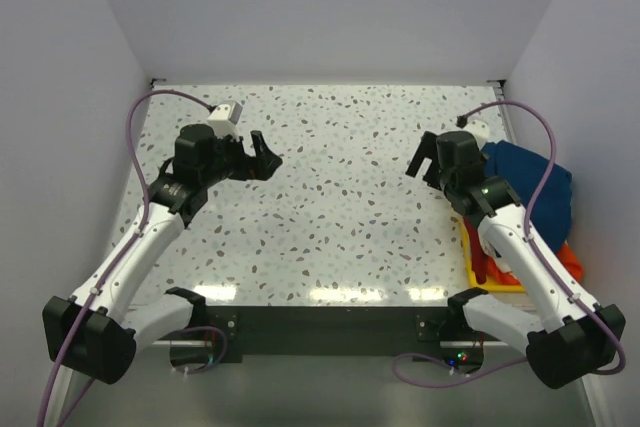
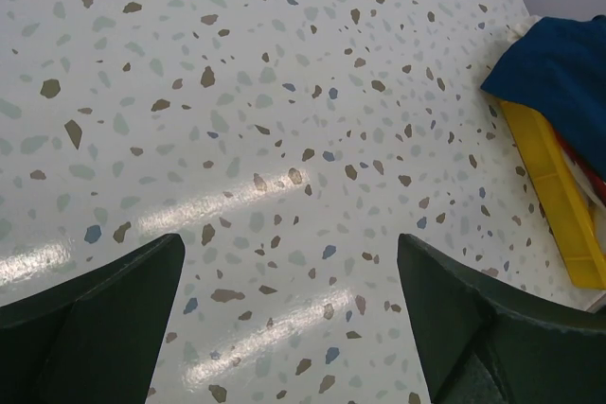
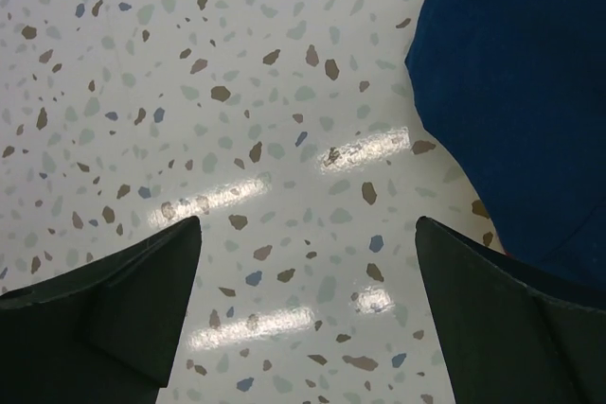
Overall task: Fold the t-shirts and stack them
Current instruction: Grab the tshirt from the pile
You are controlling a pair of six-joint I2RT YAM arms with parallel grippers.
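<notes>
A navy blue t-shirt [image 1: 530,182] lies heaped over the yellow bin [image 1: 478,269] at the table's right edge. An orange-red t-shirt [image 1: 567,259] shows under it at the near side. A bit of cream-white cloth [image 2: 526,27] peeks out beside the navy one. The navy shirt also shows in the left wrist view [image 2: 559,73] and the right wrist view [image 3: 521,92]. My right gripper [image 1: 428,159] is open and empty, just left of the pile. My left gripper [image 1: 262,157] is open and empty over the table at the left.
The speckled white table [image 1: 340,197] is boxed in by grey walls at the left, back and right. The yellow bin also shows in the left wrist view [image 2: 559,205] at the far right. Purple cables loop from both arms.
</notes>
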